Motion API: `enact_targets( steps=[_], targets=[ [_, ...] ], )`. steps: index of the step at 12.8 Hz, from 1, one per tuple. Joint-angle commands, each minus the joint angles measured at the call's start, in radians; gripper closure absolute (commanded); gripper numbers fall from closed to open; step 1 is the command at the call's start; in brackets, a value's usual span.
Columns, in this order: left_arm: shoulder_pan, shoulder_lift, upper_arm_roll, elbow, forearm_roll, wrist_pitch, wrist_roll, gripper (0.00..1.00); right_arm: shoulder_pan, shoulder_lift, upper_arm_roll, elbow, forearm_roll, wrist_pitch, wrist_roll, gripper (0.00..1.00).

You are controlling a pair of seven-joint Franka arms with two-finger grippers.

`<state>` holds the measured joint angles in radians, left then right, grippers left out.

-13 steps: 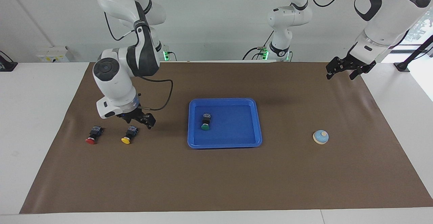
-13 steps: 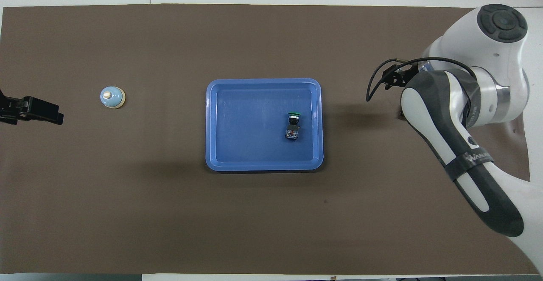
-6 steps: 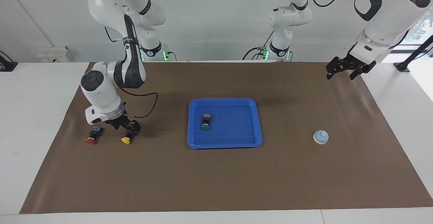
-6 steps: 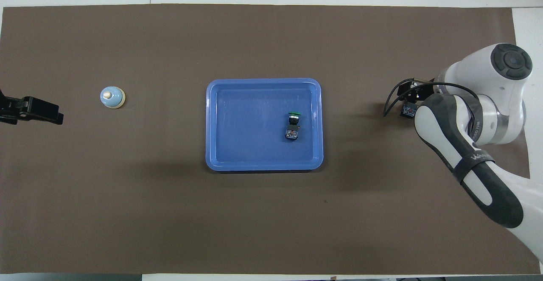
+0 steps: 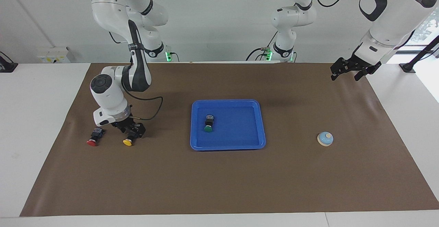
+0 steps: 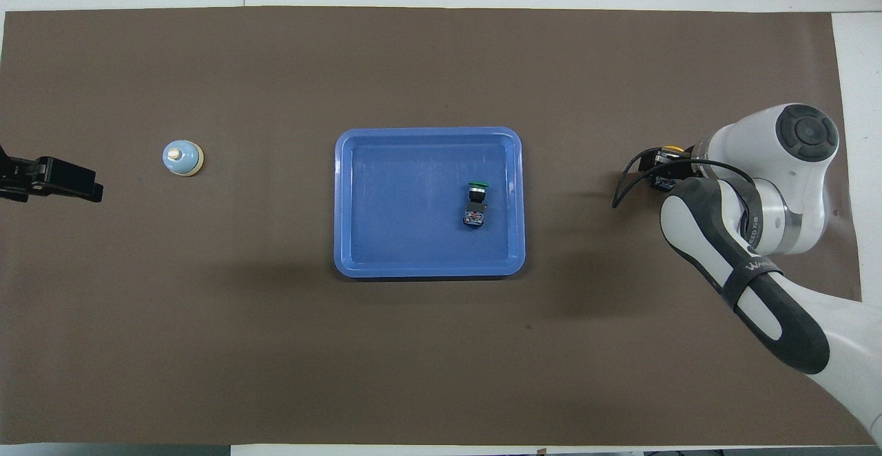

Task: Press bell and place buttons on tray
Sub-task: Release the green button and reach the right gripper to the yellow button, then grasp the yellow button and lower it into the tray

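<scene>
The right gripper (image 5: 132, 131) is down at the yellow-capped push button (image 5: 128, 142) on the brown-covered worktop (image 5: 219, 179); whether its fingers grip it cannot be told. The red-capped button (image 5: 92, 142) lies beside it. The green-capped button (image 5: 208, 127) lies in the bright blue plastic tray (image 5: 255, 141). The left gripper (image 5: 353, 67) waits, fingers apart, well apart from the light-blue dome bell (image 5: 325, 139).

Glossy blue plastic tray (image 5: 262, 124), matt brown paper-like table cover (image 5: 219, 179), glossy white arm shells (image 5: 109, 98)
</scene>
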<state>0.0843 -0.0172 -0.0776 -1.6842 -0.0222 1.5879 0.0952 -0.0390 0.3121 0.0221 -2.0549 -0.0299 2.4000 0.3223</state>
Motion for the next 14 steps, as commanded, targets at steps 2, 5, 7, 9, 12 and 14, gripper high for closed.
enact_targets(
  steps=[2,5,7,9,12,14],
  targets=[
    [0.002,-0.02,0.004,-0.015,-0.01,0.003,0.011,0.0,-0.012,-0.018,0.015,-0.019,-0.016,0.002,-0.042,1.0],
    [0.002,-0.02,0.004,-0.015,-0.01,0.003,0.009,0.0,0.005,-0.022,0.016,0.025,-0.016,-0.057,-0.045,1.0],
    [0.0,-0.02,0.004,-0.015,-0.01,0.003,0.011,0.0,0.046,-0.021,0.016,0.132,-0.015,-0.192,-0.037,1.0],
    [0.002,-0.02,0.004,-0.015,-0.01,0.003,0.009,0.0,0.103,-0.016,0.016,0.249,-0.012,-0.322,-0.017,1.0],
    [0.002,-0.02,0.004,-0.015,-0.01,0.003,0.011,0.0,0.239,0.024,0.016,0.413,-0.01,-0.471,0.119,1.0],
    [0.002,-0.02,0.004,-0.015,-0.01,0.003,0.009,0.0,0.345,0.042,0.016,0.476,0.004,-0.527,0.206,1.0]
  ],
)
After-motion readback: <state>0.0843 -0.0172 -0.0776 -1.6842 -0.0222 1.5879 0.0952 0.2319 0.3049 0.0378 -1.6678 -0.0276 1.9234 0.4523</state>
